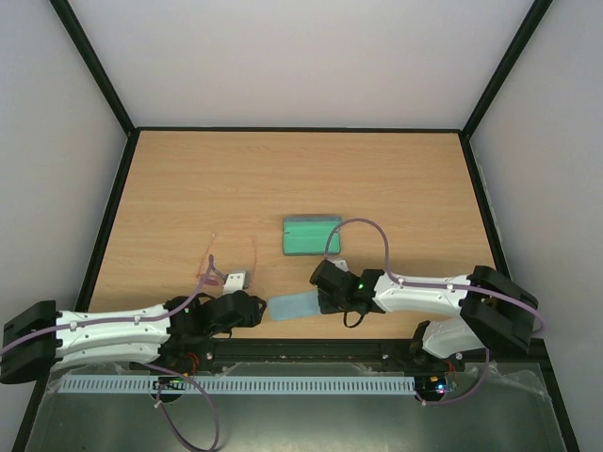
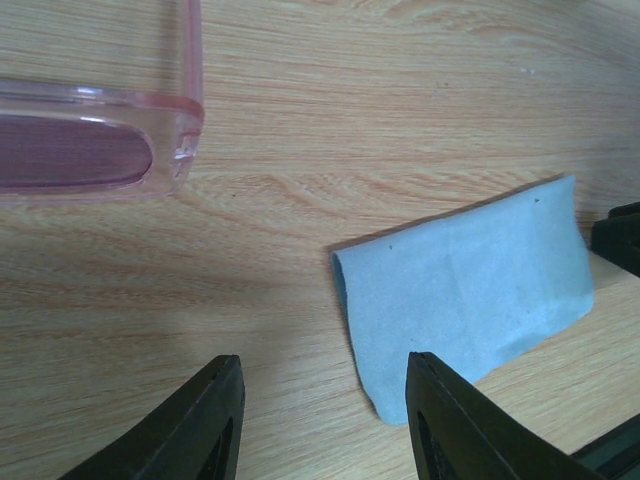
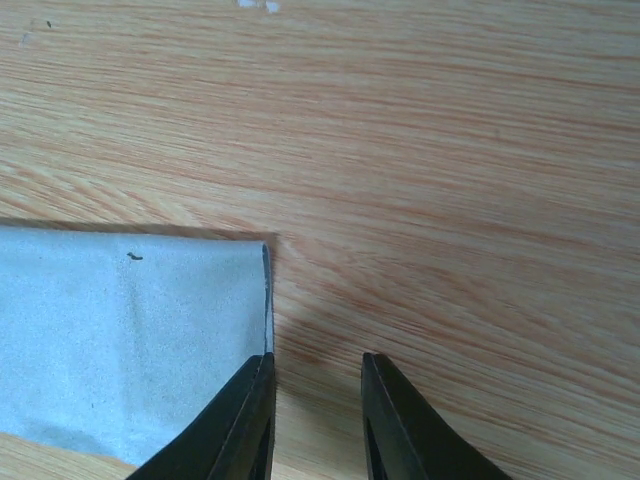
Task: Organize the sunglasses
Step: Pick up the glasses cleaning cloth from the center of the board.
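Note:
The sunglasses (image 1: 231,268) have a thin pink frame and lie on the table left of centre; one lens corner shows in the left wrist view (image 2: 90,140). The blue-grey case (image 1: 311,235) lies open with its green lining up, behind the grippers. A folded light blue cloth (image 1: 294,306) lies between the grippers. My left gripper (image 1: 252,309) is open and empty, its right finger beside the cloth's (image 2: 470,300) left end (image 2: 325,375). My right gripper (image 1: 323,299) is open and empty (image 3: 315,375), its left finger at the cloth's (image 3: 120,340) right edge.
The wooden table (image 1: 301,179) is walled by white panels with black frame edges at the left, back and right. A black rail (image 1: 301,353) runs along the near edge by the arm bases.

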`<state>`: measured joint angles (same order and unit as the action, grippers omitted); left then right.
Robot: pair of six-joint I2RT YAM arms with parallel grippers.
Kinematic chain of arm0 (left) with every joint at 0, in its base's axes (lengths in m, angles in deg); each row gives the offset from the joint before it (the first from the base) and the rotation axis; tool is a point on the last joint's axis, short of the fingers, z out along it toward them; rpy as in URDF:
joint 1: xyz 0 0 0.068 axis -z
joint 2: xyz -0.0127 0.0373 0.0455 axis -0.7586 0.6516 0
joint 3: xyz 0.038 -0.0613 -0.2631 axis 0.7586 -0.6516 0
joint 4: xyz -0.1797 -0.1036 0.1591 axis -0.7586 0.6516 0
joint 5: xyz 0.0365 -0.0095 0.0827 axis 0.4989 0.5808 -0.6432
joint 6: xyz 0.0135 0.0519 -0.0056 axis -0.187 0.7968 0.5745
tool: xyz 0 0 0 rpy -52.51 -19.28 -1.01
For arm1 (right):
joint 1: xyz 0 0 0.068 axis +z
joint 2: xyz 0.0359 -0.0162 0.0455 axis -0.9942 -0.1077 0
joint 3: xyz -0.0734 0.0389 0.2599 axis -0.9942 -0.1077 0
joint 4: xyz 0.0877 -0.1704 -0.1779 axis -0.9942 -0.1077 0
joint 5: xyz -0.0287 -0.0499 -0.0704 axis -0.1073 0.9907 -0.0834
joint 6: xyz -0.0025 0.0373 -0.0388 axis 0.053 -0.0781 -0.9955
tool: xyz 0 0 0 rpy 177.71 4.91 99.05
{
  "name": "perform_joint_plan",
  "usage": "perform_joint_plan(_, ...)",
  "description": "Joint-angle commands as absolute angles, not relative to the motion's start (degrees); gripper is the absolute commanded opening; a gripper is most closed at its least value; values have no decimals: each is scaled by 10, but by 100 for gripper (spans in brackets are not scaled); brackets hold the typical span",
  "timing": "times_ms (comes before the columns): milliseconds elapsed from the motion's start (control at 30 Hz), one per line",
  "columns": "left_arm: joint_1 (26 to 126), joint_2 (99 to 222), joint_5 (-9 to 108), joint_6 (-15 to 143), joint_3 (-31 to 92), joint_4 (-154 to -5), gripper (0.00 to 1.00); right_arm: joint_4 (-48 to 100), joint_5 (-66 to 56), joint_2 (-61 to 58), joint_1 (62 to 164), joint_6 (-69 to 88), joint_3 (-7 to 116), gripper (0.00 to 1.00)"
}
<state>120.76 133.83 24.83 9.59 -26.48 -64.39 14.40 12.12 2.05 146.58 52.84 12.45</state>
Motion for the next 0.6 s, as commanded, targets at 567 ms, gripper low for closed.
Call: perform_joint_plan(567,1211,1377,249,101,-253,-652,47,174,86,-13,1469,516,101,22)
